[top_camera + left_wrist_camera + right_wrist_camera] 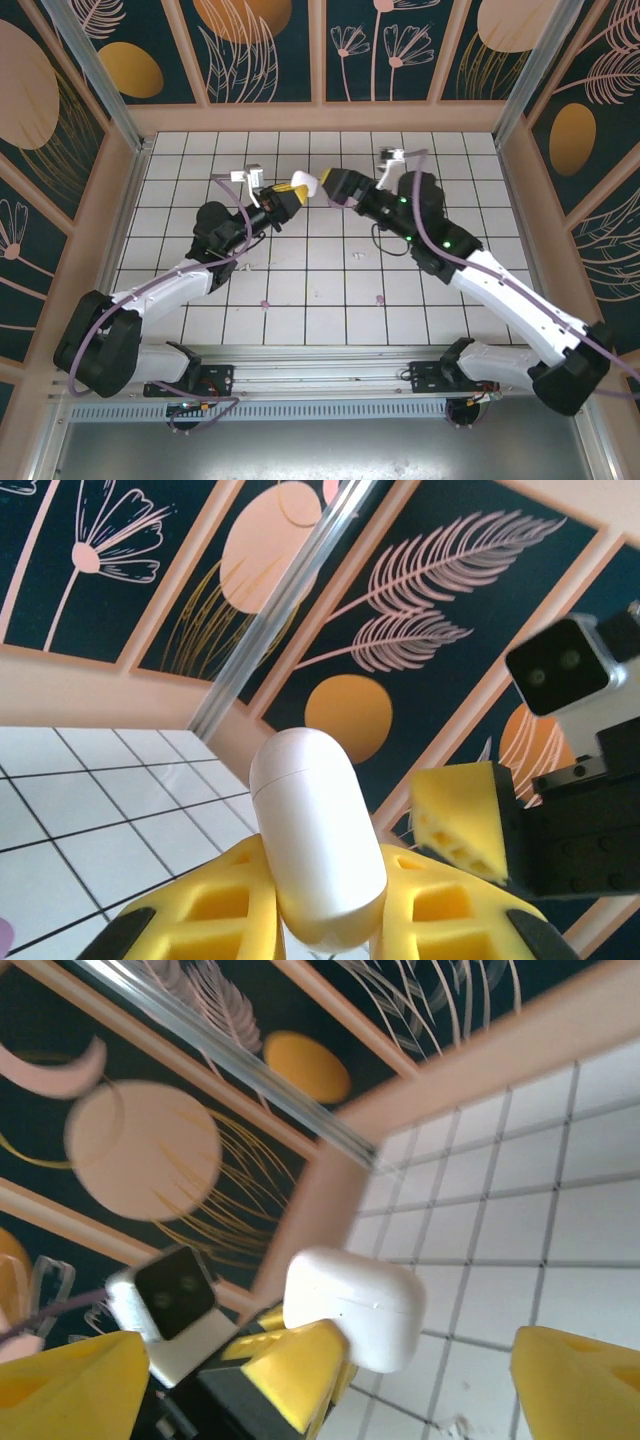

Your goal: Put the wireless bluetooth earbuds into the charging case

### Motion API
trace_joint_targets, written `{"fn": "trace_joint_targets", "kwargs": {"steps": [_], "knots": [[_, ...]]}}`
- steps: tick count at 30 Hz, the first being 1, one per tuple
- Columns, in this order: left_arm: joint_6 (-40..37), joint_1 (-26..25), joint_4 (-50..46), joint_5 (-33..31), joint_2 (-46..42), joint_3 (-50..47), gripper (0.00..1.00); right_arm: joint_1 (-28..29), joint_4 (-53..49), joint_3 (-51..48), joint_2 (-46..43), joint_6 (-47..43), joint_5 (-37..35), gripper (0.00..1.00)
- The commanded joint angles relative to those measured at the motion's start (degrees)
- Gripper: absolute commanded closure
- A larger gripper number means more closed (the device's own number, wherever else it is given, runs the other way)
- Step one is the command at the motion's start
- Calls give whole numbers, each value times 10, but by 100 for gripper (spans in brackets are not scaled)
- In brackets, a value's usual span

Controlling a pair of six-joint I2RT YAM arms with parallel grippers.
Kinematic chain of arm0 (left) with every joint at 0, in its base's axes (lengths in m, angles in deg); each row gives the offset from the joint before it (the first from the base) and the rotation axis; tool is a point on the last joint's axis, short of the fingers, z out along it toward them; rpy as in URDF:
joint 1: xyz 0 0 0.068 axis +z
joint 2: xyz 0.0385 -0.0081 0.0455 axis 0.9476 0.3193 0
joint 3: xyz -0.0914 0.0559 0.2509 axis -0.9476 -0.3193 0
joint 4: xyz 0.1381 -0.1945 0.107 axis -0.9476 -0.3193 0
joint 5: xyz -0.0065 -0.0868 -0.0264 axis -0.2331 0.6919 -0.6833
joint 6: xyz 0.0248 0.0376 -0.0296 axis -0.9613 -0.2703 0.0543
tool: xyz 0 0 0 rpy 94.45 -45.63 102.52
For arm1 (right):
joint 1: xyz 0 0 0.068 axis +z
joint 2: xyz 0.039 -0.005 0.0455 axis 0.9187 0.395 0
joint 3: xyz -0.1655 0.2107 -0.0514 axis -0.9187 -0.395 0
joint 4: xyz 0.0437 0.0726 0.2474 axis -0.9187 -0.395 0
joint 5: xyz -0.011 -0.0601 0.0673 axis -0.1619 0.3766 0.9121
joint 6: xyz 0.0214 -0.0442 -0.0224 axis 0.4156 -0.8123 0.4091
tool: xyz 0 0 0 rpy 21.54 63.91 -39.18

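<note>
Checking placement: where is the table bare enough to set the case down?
Free: table between the forearms by the near rail; far row by the back wall. Crowded: where left gripper holding the case meets right gripper.

1. The left arm [170,285] stretches forward and inward from its base.
2. The left gripper [297,190] has its yellow fingers [235,895] clamped on the charging case [315,830].
3. The right arm [500,285] mirrors the left.
4. The right gripper [336,188] faces the left one closely, jaws spread wide.

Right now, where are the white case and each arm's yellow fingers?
White case [318,850], left wrist view, middle of its shell.
Left fingers [215,885], left wrist view, pad beside the case.
Right fingers [575,1380], right wrist view, lower right pad.
</note>
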Motion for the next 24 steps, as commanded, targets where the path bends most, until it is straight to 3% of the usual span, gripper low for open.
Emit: {"fn": "trace_joint_targets", "kwargs": {"steps": [1, 10, 15, 24], "knots": [[94, 15, 71, 59, -15, 18, 100, -14, 129, -38, -23, -2, 83, 11], [195, 16, 153, 95, -11, 34, 100, -15, 219, -69, -7, -11, 133, 11], [241, 16, 212, 99, -3, 27, 100, -16, 253, -58, 24, -6, 173, 22], [251, 16, 215, 101, -16, 14, 100, -15, 305, -58, 56, 14, 217, 31]]}}
